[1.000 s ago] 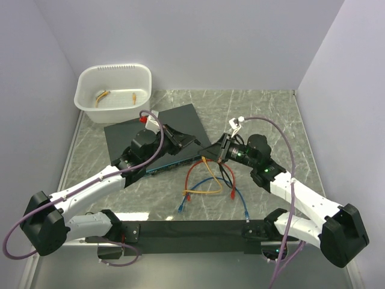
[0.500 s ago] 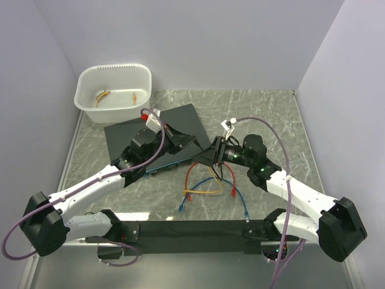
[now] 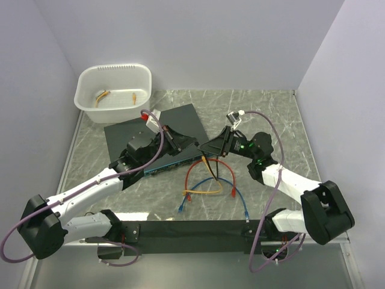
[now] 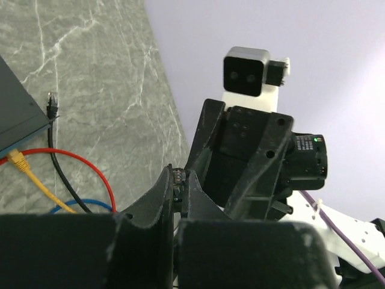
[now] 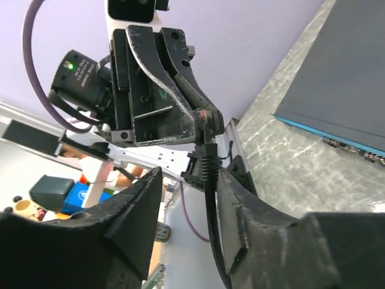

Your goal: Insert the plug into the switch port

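My left gripper [image 4: 179,174] is shut on the plug [image 5: 204,117] of a black cable [image 3: 212,171], held in the air near the switch's front right corner. My right gripper [image 5: 189,174] is open, facing the left gripper [image 5: 174,90] tip to tip. The cable's ribbed boot [image 5: 206,162] hangs between the right fingers, close to the right-hand one. The switch is a flat black box [image 3: 159,135]. Its narrow teal face [image 5: 337,135] carries a row of small ports [image 5: 355,149]. In the top view both grippers meet over the switch's right corner [image 3: 201,147].
Red [image 3: 192,171], blue [image 3: 240,195] and yellow [image 3: 201,192] cables lie in loops in front of the switch. Another black plug [image 4: 52,105] sits by the switch's corner. A white tub [image 3: 90,102] with a few cables stands at the back left.
My right gripper has risen a little and turned. The black cable now hangs from between the two grippers. The left arm has barely moved.
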Robot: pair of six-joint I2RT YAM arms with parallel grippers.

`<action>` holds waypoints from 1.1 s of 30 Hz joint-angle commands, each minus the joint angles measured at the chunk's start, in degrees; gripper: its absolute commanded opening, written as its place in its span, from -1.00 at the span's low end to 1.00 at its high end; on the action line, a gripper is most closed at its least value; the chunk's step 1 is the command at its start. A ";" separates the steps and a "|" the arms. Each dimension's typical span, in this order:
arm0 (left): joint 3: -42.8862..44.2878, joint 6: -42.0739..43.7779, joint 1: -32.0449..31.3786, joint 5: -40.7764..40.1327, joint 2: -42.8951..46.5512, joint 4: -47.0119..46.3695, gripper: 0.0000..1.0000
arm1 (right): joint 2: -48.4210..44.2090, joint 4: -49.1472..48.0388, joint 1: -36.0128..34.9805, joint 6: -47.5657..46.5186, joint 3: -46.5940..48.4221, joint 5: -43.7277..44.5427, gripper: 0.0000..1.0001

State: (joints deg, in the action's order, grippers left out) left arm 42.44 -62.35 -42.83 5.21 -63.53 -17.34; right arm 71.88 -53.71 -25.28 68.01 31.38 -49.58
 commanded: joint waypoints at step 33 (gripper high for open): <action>3.88 2.32 -0.41 -2.84 -0.90 5.39 -0.99 | -14.31 61.19 -19.46 -47.79 20.22 48.35 -0.19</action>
State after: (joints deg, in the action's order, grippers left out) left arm 44.49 -61.08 -42.85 3.11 -64.45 -11.00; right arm 57.34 7.94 -43.81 21.43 48.71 -3.40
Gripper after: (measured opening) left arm 0.047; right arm 0.407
